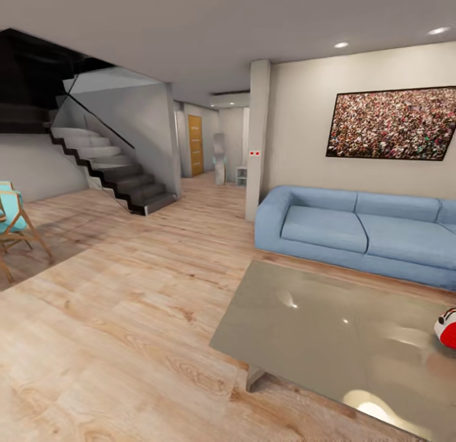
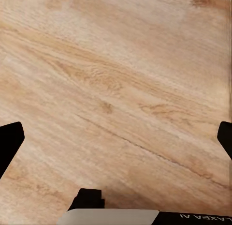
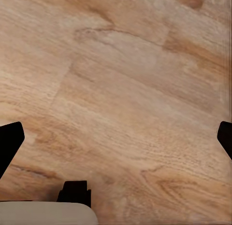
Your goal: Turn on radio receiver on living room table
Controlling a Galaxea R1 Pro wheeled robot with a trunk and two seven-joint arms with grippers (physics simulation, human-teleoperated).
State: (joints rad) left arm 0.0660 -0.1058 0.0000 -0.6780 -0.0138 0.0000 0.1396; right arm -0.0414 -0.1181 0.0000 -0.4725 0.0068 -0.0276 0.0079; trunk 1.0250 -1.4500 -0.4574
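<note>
At the right edge of the head view, the radio receiver [image 1: 446, 328] sits on the glossy table [image 1: 316, 328], cut off by the frame, so its facing and long axis cannot be told. Left gripper [image 2: 116, 138] and right gripper [image 3: 116, 138] hang spread wide over the wood floor [image 1: 114, 340], holding nothing.

The radio [image 1: 447, 327] is red with white trim, the table [image 1: 316, 340] glossy grey-brown, the sofa [image 1: 354, 233] light blue, the floor [image 1: 126, 315] pale grained wood, the stairs [image 1: 120, 176] dark.
</note>
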